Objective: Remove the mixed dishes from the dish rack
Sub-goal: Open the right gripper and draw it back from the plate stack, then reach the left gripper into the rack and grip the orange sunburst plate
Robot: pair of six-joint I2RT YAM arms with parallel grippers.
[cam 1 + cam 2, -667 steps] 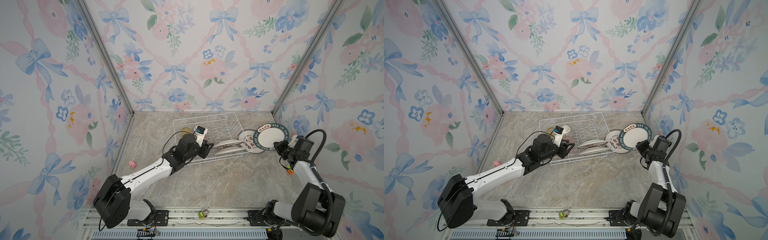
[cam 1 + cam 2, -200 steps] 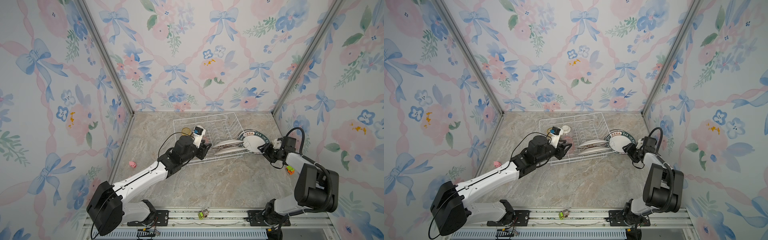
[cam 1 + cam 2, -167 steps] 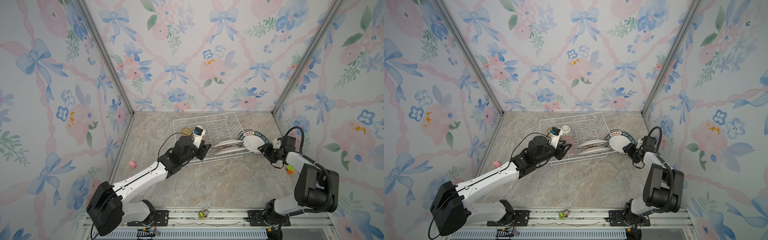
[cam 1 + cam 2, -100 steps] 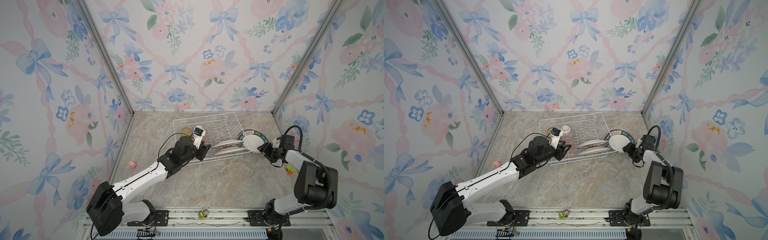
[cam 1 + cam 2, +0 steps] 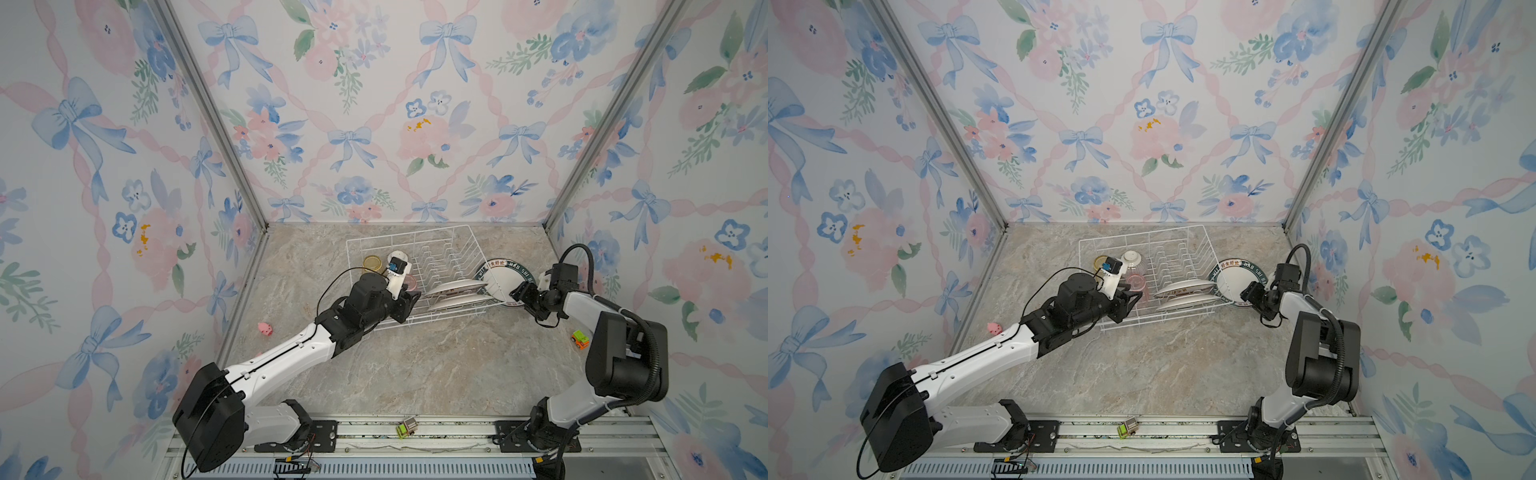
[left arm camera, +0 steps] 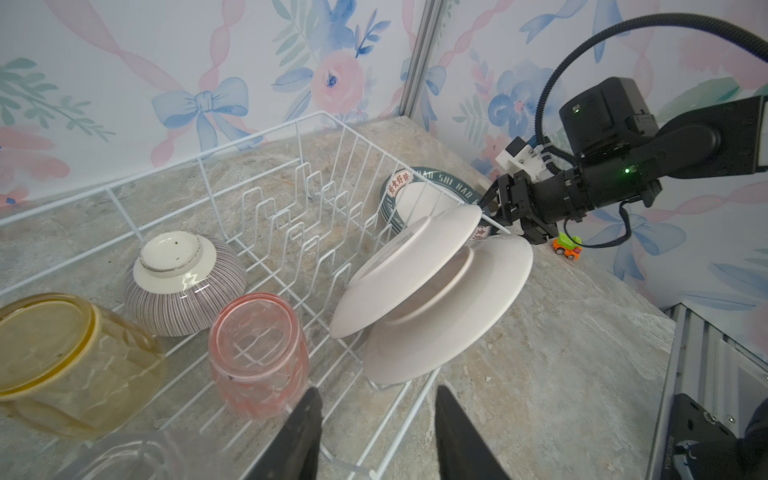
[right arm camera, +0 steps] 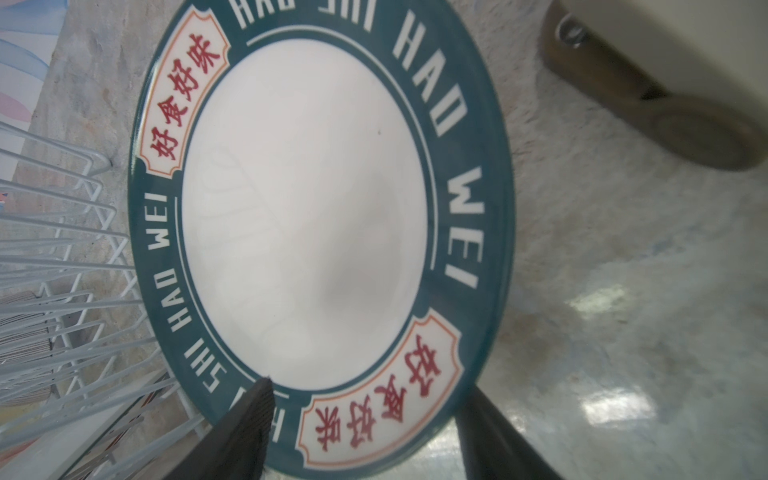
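The white wire dish rack (image 5: 409, 239) stands at the back of the table. Two white plates (image 6: 407, 270) lean in its slots. A ribbed bowl (image 6: 183, 282), a yellow tumbler (image 6: 62, 357), a pink tumbler (image 6: 257, 353) and a clear tumbler (image 6: 137, 457) stand upside down in its left part. A green-rimmed lettered plate (image 7: 303, 208) lies on top of another plate on the table at the rack's right side (image 5: 500, 276). My right gripper (image 7: 370, 384) is open, its fingers wide apart either side of that plate's rim. My left gripper (image 6: 376, 390) is open over the rack's front rim, empty.
A pink toy (image 5: 265, 329) lies at the left wall. A green and orange toy truck (image 5: 580, 338) sits on the table behind the right arm. Another small toy car (image 5: 406, 427) rests on the front rail. Flowered walls close in three sides.
The right gripper brought the lettered plate down from the air to lie on the other plate at the rack's right side, and its jaws have widened. The left arm has hardly moved.
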